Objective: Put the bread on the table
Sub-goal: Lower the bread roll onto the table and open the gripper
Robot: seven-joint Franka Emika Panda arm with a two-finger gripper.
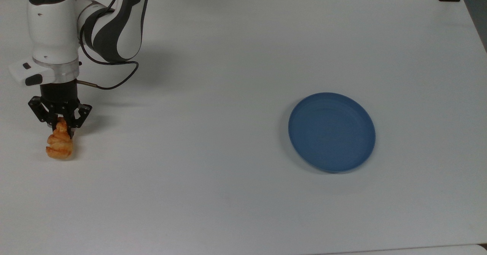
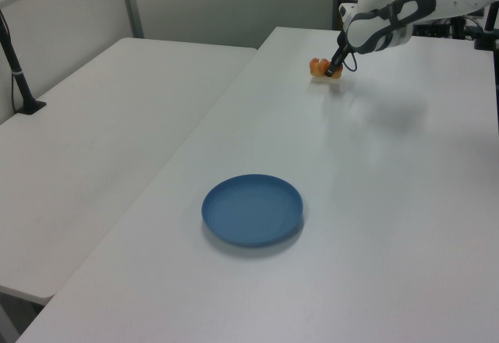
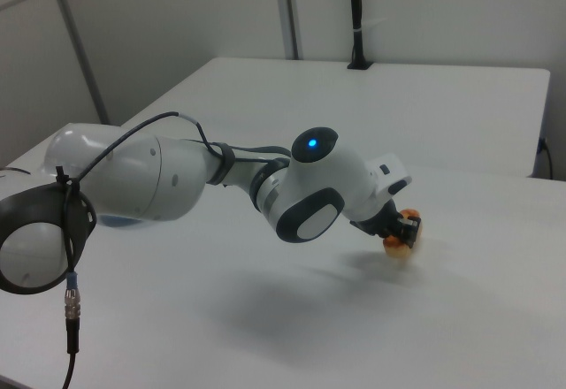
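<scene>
Bread [image 1: 59,145] was at the table's [image 1: 236,57] left edge in the top view, roughly mid-length of that edge, well apart from the blue plate [image 1: 331,131]. You had it pinched at its upper end by the gripper [image 1: 60,125], jaws narrow and closed onto the roll. Its lower end looked down on the surface or just off it; contact can't be confirmed from the top view.

Near to far in the left view: blue plate [image 2: 253,209] sat nearest the camera, toward the table's [image 2: 405,203] near-left part, with nothing on it. Past it, a long bare stretch of white surface. At the far end, close to the far-left corner, the bread [image 2: 320,68] sat under the gripper [image 2: 332,70], with the arm [image 2: 405,4] reaching in from the left view's right. A soft shadow lay on the surface just right of the roll.

In the right view you had the arm [image 3: 177,186] stretched across the foreground, wrist lit with a blue LED [image 3: 310,144], and the gripper [image 3: 402,228] beyond it holding the bread [image 3: 395,243] low over the table [image 3: 478,318].

A second white table [image 2: 101,125] stood alongside, off the left edge in the left view. A black cable [image 1: 110,82] looped from the wrist in the top view.
</scene>
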